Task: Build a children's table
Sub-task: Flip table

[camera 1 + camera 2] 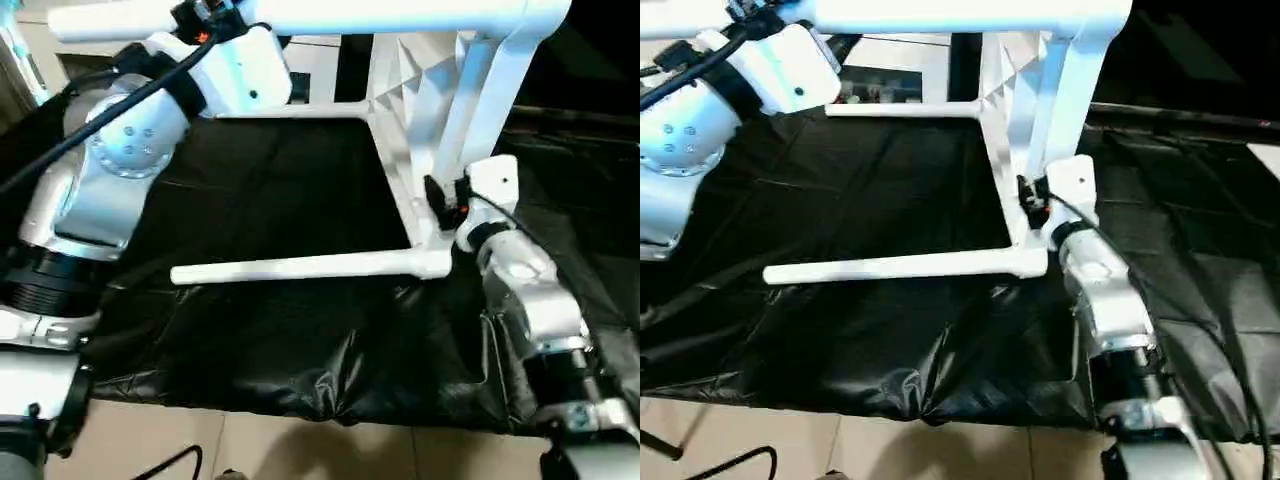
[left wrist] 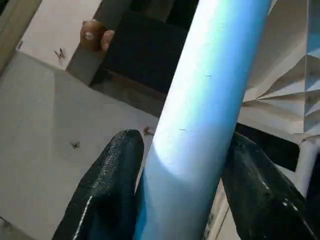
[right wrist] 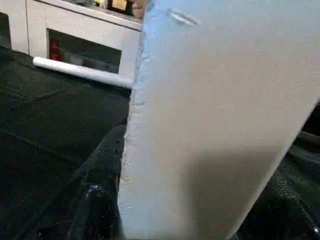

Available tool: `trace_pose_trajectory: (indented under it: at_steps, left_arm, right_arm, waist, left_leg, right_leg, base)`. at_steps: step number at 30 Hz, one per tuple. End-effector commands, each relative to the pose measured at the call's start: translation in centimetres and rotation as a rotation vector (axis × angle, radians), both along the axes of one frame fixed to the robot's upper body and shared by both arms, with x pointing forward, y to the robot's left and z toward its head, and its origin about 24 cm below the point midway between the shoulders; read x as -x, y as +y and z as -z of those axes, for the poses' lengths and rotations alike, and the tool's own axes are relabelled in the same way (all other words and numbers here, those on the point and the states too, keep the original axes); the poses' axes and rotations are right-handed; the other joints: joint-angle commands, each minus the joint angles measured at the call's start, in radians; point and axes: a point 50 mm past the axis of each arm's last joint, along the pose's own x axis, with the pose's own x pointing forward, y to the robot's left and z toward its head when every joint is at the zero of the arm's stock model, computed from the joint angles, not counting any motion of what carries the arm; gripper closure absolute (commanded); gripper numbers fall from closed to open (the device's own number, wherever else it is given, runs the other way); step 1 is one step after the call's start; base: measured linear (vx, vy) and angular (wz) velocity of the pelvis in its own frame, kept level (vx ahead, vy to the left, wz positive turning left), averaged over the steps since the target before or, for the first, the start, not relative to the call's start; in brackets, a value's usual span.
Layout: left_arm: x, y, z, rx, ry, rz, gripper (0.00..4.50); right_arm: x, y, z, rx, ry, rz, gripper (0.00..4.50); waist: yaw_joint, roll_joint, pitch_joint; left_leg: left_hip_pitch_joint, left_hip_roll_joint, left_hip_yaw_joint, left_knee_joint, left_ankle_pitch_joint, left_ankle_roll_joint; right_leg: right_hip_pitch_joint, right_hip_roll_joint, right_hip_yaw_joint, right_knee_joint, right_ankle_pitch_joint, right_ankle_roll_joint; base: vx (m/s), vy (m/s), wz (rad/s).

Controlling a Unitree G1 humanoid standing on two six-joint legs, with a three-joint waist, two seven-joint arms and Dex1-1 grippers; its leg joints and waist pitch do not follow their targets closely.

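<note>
A black-draped work table (image 1: 280,350) fills the middle, its cloth creased and glossy. Pale tiled floor (image 1: 300,450) runs along the near edge. Behind stands a white cabinet (image 3: 85,30) — shelves holding, perhaps, bottles.

We see our left gripper (image 2: 182,195) at the upper left of the head view, both black fingers (image 2: 107,190) pressed around a table leg (image 2: 205,115). Our right gripper (image 1: 440,200), right of centre, clamps the tabletop (image 3: 220,115) edge, forearm rising from the lower right.
</note>
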Motion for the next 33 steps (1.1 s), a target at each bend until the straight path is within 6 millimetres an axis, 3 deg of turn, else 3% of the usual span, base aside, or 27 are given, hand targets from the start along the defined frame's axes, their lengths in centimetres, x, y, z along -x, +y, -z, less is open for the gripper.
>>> trace_pose_trajectory:
  at_steps: [1,3,5,6,10,12,13,14,15,18,19,21,23,24,25,26,29,31,33]
  left_arm:
    - [-0.1,2.4,-0.9,0.219,0.01,-0.034,2.23]
    - [0.0,3.1,-1.3,0.301,0.007,-0.046,2.23]
    - [0.1,3.5,-1.5,0.369,0.01,-0.047,2.23]
    - [0.3,3.9,-1.8,0.443,0.01,-0.044,2.23]
    - [0.5,4.4,-1.9,0.493,0.014,-0.046,2.23]
    - [0.8,4.9,-1.7,0.539,0.02,-0.055,2.24]
    - [1.1,5.6,-1.2,0.591,0.031,-0.076,2.25]
    - [1.1,5.6,-1.2,0.591,0.031,-0.076,2.26]
    - [1.5,6.3,-0.7,0.653,0.047,-0.097,2.26]
    - [2.1,7.0,0.3,0.725,0.072,-0.126,2.26]
    - [2.1,7.1,0.3,0.729,0.073,-0.128,2.26]
    - [2.5,7.3,1.0,0.749,0.089,-0.148,2.26]
    - [2.8,7.4,1.6,0.757,0.1,-0.166,2.26]
    - [3.0,7.4,1.9,0.768,0.106,-0.174,2.26]
    - [3.1,7.5,1.9,0.77,0.105,-0.176,2.26]
    - [3.1,7.5,1.9,0.771,0.105,-0.178,2.26]
    - [3.3,7.6,1.9,0.777,0.108,-0.188,2.26]
    - [3.4,7.6,2.0,0.779,0.112,-0.195,2.26]
    - [3.4,7.5,2.1,0.78,0.116,-0.197,2.26]
  right_arm:
    - [-0.4,-1.2,-3.2,0.071,-0.118,-0.019,2.16]
    - [-0.7,-2.0,-4.8,0.091,-0.165,-0.009,2.19]
    - [-0.9,-2.5,-6.1,0.104,-0.203,-0.005,2.25]
    - [-1.0,-3.0,-7.5,0.116,-0.241,-0.005,2.31]
    - [-1.2,-3.4,-9.5,0.135,-0.297,-0.007,2.52]
    - [-1.2,-3.4,-11.0,0.14,-0.344,-0.019,2.61]
    - [-1.0,-3.3,-12.6,0.14,-0.401,-0.043,2.63]
    - [-1.0,-3.3,-12.6,0.14,-0.401,-0.043,2.67]
    - [-0.8,-2.9,-13.9,0.149,-0.452,-0.077,2.69]
    - [-0.6,-2.6,-14.9,0.153,-0.494,-0.103,2.71]
    - [-0.6,-2.6,-15.0,0.153,-0.496,-0.104,2.71]
    - [-0.6,-2.4,-15.2,0.152,-0.498,-0.122,2.71]
    - [-0.8,-2.2,-15.0,0.158,-0.491,-0.137,2.71]
    - [-0.9,-1.9,-14.8,0.157,-0.485,-0.158,2.71]
    - [-0.9,-1.8,-14.7,0.159,-0.485,-0.16,2.18]
    - [-1.0,-1.8,-14.6,0.16,-0.485,-0.161,2.05]
    - [-1.1,-1.6,-14.7,0.152,-0.49,-0.176,1.95]
    - [-1.1,-1.6,-14.9,0.141,-0.497,-0.186,1.61]
    - [-0.9,-1.4,-14.9,0.131,-0.507,-0.214,1.57]
  waist:
    - [0.005,-0.018,-0.078]
    - [0.009,-0.017,-0.079]
    - [0.011,-0.018,-0.077]
    - [0.012,-0.02,-0.076]
    - [0.014,-0.019,-0.069]
    - [0.015,-0.017,-0.069]
    - [0.015,-0.021,-0.071]
    - [0.015,-0.02,-0.073]
    - [0.016,-0.02,-0.074]
    - [0.021,-0.019,-0.076]
    - [0.019,-0.036,-0.075]
    - [0.022,-0.026,-0.074]
    - [0.017,-0.03,-0.07]
    - [0.016,-0.047,-0.07]
    - [0.018,-0.04,-0.07]
    - [0.017,-0.042,-0.07]
    - [0.013,-0.047,-0.07]
    - [0.012,-0.05,-0.07]
    - [0.013,-0.048,-0.07]
  left_leg:
    - [0.01,-0.021,0.015,-0.057,-0.106,-0.024]
    - [0.006,-0.024,0.018,-0.052,-0.067,-0.006]
    - [0.005,-0.025,0.021,-0.049,-0.076,0.004]
    - [0.006,-0.024,0.022,-0.05,-0.091,0.006]
    - [0.011,-0.02,0.021,-0.053,-0.166,-0.003]
    - [0.012,-0.019,0.02,-0.054,-0.181,-0.009]
    - [0.01,-0.017,0.019,-0.053,-0.175,-0.012]
    - [0.01,-0.016,0.018,-0.053,-0.17,-0.01]
    - [0.009,-0.016,0.019,-0.051,-0.153,-0.001]
    - [0.005,-0.018,0.021,-0.045,-0.116,0.02]
    - [0.003,-0.018,0.023,-0.045,-0.112,0.026]
    - [0.002,-0.018,0.021,-0.046,-0.112,0.03]
    - [0.002,-0.016,0.02,-0.049,-0.148,0.016]
    - [0.004,-0.016,0.023,-0.048,-0.161,0.016]
    - [0.003,-0.016,0.02,-0.05,-0.163,0.014]
    - [0.003,-0.016,0.02,-0.049,-0.159,0.012]
    - [0.004,-0.016,0.019,-0.051,-0.175,0.005]
    - [0.006,-0.017,0.02,-0.05,-0.188,0.002]
    - [0.007,-0.016,0.019,-0.051,-0.195,-0.001]
  right_leg:
    - [0.057,-0.021,0.013,-0.051,-0.001,-0.186]
    - [0.057,-0.018,0.014,-0.046,0.046,-0.189]
    - [0.054,-0.018,0.015,-0.048,0.029,-0.19]
    - [0.052,-0.018,0.014,-0.049,-0.004,-0.189]
    - [0.04,-0.019,0.012,-0.062,-0.139,-0.167]
    - [0.037,-0.018,0.012,-0.063,-0.163,-0.16]
    - [0.039,-0.019,0.01,-0.06,-0.15,-0.159]
    - [0.039,-0.019,0.01,-0.057,-0.135,-0.162]
    - [0.039,-0.018,0.01,-0.055,-0.101,-0.165]
    - [0.039,-0.015,0.01,-0.049,-0.038,-0.178]
    - [0.041,-0.015,0.01,-0.049,-0.033,-0.179]
    - [0.039,-0.017,0.008,-0.051,-0.058,-0.172]
    - [0.038,-0.016,0.007,-0.055,-0.1,-0.164]
    - [0.037,-0.016,0.008,-0.059,-0.125,-0.154]
    - [0.036,-0.018,0.008,-0.058,-0.141,-0.147]
    - [0.034,-0.017,0.008,-0.057,-0.14,-0.14]
    - [0.031,-0.015,0.007,-0.059,-0.147,-0.132]
    - [0.029,-0.013,0.008,-0.06,-0.149,-0.13]
    - [0.028,-0.014,0.008,-0.06,-0.154,-0.128]
  base:
    - [0.0,0.0,0.0]
    - [0.0,0.0,0.0]
    - [0.0,0.0,0.0]
    - [0.0,0.0,0.0]
    - [0.0,0.0,0.0]
    - [0.0,0.0,0.0]
    - [0.0,0.0,0.0]
    - [0.0,0.0,0.0]
    - [0.0,0.0,0.0]
    - [0.0,0.0,0.0]
    - [0.0,0.0,0.0]
    - [0.0,0.0,0.0]
    - [0.0,0.0,0.0]
    - [0.0,0.0,0.0]
    - [0.0,0.0,0.0]
    - [0.0,0.0,0.0]
    - [0.0,0.0,0.0]
    - [0.0,0.0,0.0]
    - [0.0,0.0,0.0]
